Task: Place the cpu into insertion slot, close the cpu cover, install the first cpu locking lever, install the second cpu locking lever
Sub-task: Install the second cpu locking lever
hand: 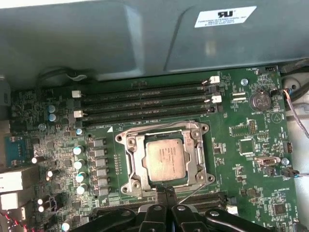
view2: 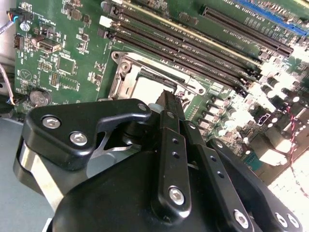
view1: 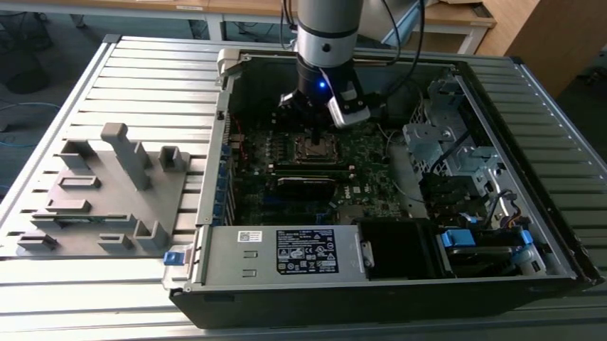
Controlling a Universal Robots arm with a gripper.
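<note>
Silver-grey arm [view1: 328, 28], black hand [hand: 165, 195] of screw-studded linkages, small blue light at wrist.

Grey ribbed table [view1: 142, 78] is filling the foreground; wooden desks [view1: 227, 8] are standing behind, a wooden cabinet [view1: 550, 35] sitting at the exterior view's right.

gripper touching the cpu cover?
Cannot tell. In the first wrist view the gripper tips meet the cpu cover edge, with no plain gap or contact.

chip [hand: 165, 162] sits in socket | silver frame [hand: 164, 137] lies flat around it | gripper [hand: 165, 194] fingertips pressed together at socket's edge | memory slots [hand: 145, 101] beyond
</note>
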